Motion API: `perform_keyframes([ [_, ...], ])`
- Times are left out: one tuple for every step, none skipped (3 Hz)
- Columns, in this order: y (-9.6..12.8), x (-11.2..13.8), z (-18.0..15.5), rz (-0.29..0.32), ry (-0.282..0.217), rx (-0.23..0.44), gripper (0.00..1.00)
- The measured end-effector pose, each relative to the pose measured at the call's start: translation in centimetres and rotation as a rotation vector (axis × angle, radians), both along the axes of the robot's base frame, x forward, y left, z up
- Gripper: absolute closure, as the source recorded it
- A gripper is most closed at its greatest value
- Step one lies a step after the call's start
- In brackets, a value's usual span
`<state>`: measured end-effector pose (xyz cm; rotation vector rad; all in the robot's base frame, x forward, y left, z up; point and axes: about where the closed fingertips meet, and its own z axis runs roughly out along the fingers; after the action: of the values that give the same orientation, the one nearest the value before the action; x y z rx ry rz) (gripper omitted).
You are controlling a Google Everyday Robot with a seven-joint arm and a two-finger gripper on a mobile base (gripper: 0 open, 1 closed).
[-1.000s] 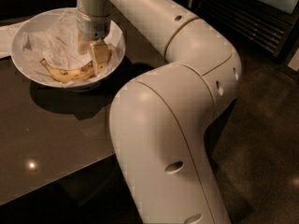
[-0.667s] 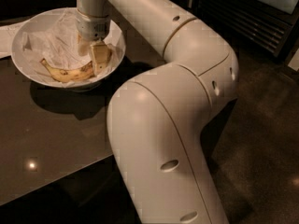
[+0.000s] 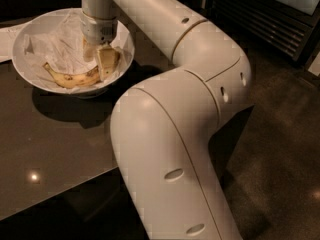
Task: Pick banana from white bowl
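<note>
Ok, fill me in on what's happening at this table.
The robot's arm reaches across the dark table into the white bowl. Its gripper is down inside the bowl, at the right end of the banana. The banana lies on the crinkled paper lining the bowl and is not yet lifted out.

1. The worktop [image 3: 60,144] is dark and glossy, with one small glint of light near its front.
2. The white bowl [image 3: 22,59] stands on it at the far left.
3. A flat white sheet [image 3: 5,44] lies beside the bowl, at the picture's left edge.
4. The gripper [image 3: 98,66] reaches down inside the bowl.
</note>
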<state>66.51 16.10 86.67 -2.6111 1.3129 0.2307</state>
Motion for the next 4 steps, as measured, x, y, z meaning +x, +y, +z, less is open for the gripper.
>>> perform_keyframes([
  [0.1, 0.1, -0.4, 0.006, 0.006, -0.001, 0.39],
  [0.3, 0.1, -0.8, 0.01, 0.015, -0.002, 0.38],
  [0.3, 0.0, -1.3, 0.013, 0.027, -0.004, 0.39],
  [0.3, -0.2, -1.6, 0.017, 0.037, -0.001, 0.57],
])
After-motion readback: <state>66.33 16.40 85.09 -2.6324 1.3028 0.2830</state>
